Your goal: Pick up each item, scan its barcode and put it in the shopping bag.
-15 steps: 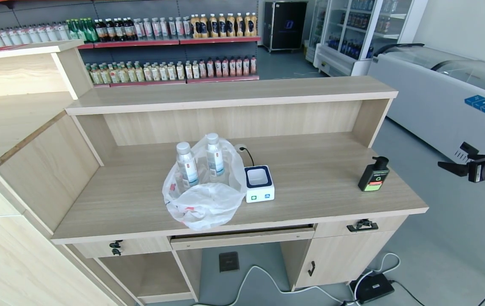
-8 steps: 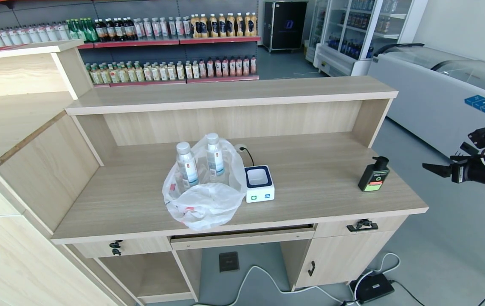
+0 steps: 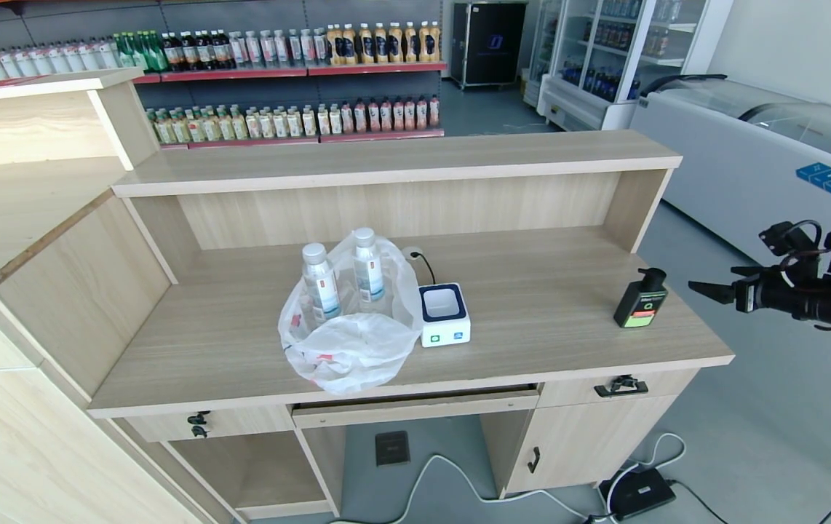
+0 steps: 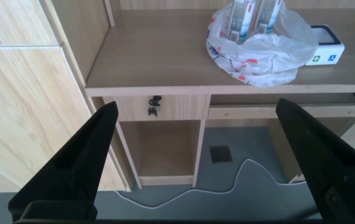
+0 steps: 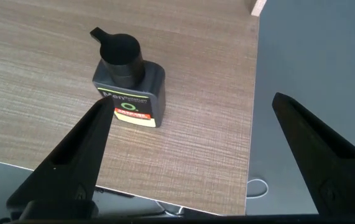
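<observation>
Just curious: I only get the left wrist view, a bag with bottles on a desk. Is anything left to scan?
Observer: Yes. A black pump bottle stands upright near the right end of the desk, outside the shopping bag.
Visitor: Is a claw holding it?
Observer: No. The right claw hovers open by the desk's right edge, not touching the bottle.

We can make out the word 'Men' on the pump bottle. The black pump bottle [image 5: 129, 84] carries a green and red label with a ring-shaped mark and fine print. The bottles [image 3: 321, 287] in the shopping bag [image 3: 357, 349] bear white labels and the scanner [image 3: 444, 325] two small icons, all too small to read.
</observation>
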Controlling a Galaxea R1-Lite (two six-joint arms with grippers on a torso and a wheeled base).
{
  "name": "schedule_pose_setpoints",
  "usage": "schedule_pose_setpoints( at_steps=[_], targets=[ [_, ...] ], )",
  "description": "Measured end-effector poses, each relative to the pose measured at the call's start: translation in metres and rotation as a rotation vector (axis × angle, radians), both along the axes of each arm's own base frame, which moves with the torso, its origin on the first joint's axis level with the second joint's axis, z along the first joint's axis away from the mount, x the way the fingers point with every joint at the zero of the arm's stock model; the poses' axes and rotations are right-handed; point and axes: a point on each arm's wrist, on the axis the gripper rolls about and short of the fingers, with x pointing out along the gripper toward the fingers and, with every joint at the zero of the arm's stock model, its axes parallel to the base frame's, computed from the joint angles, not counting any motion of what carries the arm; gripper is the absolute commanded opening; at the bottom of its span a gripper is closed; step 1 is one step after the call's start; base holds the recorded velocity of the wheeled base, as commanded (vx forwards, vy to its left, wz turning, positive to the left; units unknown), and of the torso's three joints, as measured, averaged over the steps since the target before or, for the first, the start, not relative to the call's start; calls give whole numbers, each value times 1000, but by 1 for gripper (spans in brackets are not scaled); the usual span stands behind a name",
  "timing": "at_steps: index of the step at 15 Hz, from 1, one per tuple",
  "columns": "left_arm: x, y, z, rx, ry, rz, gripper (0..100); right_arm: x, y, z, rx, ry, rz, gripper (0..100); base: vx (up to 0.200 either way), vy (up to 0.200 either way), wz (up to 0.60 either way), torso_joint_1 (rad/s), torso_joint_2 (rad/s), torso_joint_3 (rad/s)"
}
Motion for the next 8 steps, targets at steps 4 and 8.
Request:
schedule_pose_setpoints(
  at_steps=[4,8],
  targets=[
    [0,0,0,0,0,0,100,14,8,-8,-1,-2,27,100,0,0,0,0,0,0],
    [0,0,0,0,0,0,100,21,10,-19,3,9,38,100,0,0,0,0,0,0]
  ],
)
